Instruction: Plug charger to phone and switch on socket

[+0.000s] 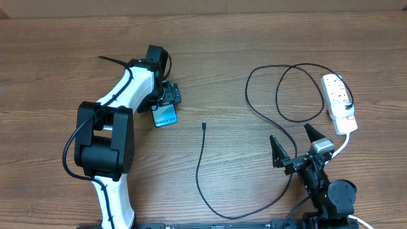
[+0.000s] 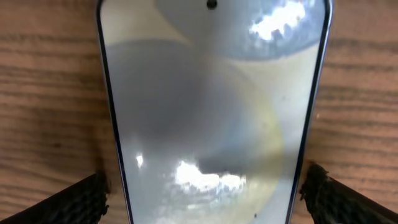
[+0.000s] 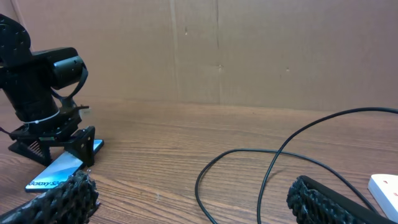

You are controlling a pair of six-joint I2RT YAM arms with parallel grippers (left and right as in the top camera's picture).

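The phone [image 1: 166, 116] lies flat on the wooden table, screen lit and its far end under my left gripper [image 1: 169, 100]. In the left wrist view the phone [image 2: 211, 112] fills the frame. My left gripper [image 2: 205, 202] stands open astride it, a finger on each side near its long edges. The charger [image 1: 198, 172] runs from its plug tip [image 1: 203, 125] in wide curves to the socket [image 1: 339, 102] at the right. My right gripper [image 1: 294, 145] hovers open and empty near the front right. The right wrist view shows a charger loop [image 3: 249, 155] ahead of my right gripper [image 3: 199, 202].
A cardboard wall [image 3: 249, 50] closes the far side of the table. The socket's thick white cord [image 1: 345, 143] curves down beside the right arm. A corner of the socket [image 3: 385, 190] shows at the right wrist view's edge, and the phone [image 3: 53, 175] lies far left under the left gripper [image 3: 59, 134].
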